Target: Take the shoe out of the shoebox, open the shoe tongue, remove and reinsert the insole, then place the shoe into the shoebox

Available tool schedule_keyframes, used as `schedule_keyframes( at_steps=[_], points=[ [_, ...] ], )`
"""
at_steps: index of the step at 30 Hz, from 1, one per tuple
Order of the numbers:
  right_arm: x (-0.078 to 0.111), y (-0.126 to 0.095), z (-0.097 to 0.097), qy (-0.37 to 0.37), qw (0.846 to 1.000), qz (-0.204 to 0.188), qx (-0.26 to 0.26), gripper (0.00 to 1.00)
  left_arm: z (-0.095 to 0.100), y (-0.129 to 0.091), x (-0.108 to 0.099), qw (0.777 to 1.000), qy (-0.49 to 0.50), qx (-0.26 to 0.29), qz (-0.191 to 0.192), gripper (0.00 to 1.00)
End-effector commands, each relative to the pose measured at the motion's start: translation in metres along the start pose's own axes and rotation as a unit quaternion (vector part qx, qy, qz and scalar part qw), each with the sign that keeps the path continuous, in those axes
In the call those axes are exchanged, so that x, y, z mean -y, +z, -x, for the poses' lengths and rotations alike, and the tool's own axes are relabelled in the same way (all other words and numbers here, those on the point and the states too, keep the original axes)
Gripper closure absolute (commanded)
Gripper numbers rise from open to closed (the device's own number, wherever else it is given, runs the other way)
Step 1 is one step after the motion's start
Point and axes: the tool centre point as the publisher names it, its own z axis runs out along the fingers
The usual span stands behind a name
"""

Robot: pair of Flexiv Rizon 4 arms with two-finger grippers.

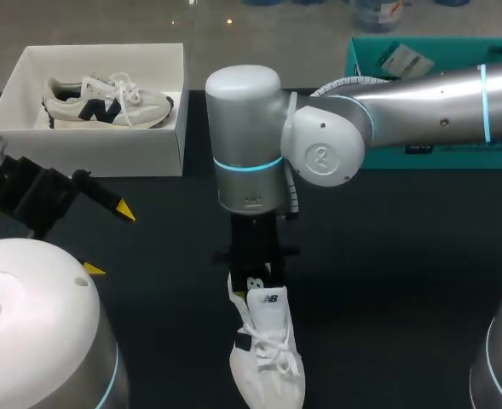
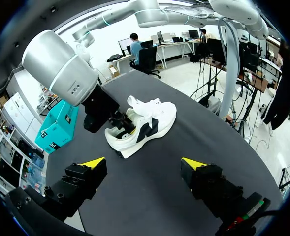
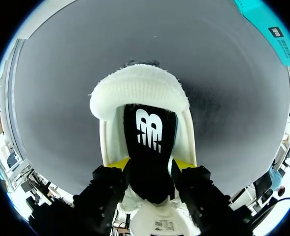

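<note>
While resting sole-down on the bench (image 1: 387,281), close to the middle of its near edge: white shoe (image 1: 268,349), toe toward that edge, heel toward the far edge. Laces loose over the tongue. Dark side marking noted from the left wrist view (image 2: 145,125). Fuzzy white heel collar seen from the right wrist view (image 3: 140,93).

Inside the heel opening: black insole (image 3: 149,147) with a white mark, rising up out of the shoe.

Right claw (image 3: 150,164) pinching the insole, one yellow tip pressed to each of its edges. Same claw seen directly over the heel from above (image 1: 255,273), arm coming in from the right edge and reaching down. Its dark body against the heel in the left wrist view (image 2: 122,123).

Left claw (image 2: 144,162) spread wide, nothing between the fingers, pointed at the shoe but well apart from it. From above, seen over the left side of the bench (image 1: 110,240), just in front of the shoebox.

White shoebox (image 1: 97,153) at the far left corner, open-topped. Second shoe (image 1: 106,100) lying on its side inside, white with a dark marking.

Teal box (image 1: 357,60) at the far right corner, partly behind the right arm.
</note>
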Motion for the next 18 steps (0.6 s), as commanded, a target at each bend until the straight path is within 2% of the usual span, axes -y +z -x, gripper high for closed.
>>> schedule_keyframes(
  at_steps=[1,3,5,7,18],
  points=[
    [-0.0025,0.0033,-0.0044,-0.002,1.000,-0.002,0.000,0.38,0.0005,-0.0001,-0.0007,1.000,0.000,-0.002,0.001,0.00],
    [-0.0030,0.0037,-0.0056,-0.004,1.000,-0.004,0.001,0.20,0.0005,-0.0001,-0.0007,1.000,0.000,-0.002,0.001,0.00],
    [-0.0035,0.0045,-0.0065,-0.004,1.000,-0.004,0.001,0.15,0.0005,-0.0001,-0.0007,1.000,0.000,-0.002,0.001,0.00],
    [-0.0037,0.0047,-0.0066,-0.005,1.000,-0.005,0.000,0.02,0.0005,-0.0001,-0.0007,1.000,0.000,-0.002,0.001,0.00],
    [-0.0051,0.0035,-0.0086,-0.006,1.000,-0.003,0.000,0.00,0.0005,-0.0001,-0.0007,1.000,0.000,-0.002,0.001,0.00]
  ],
)
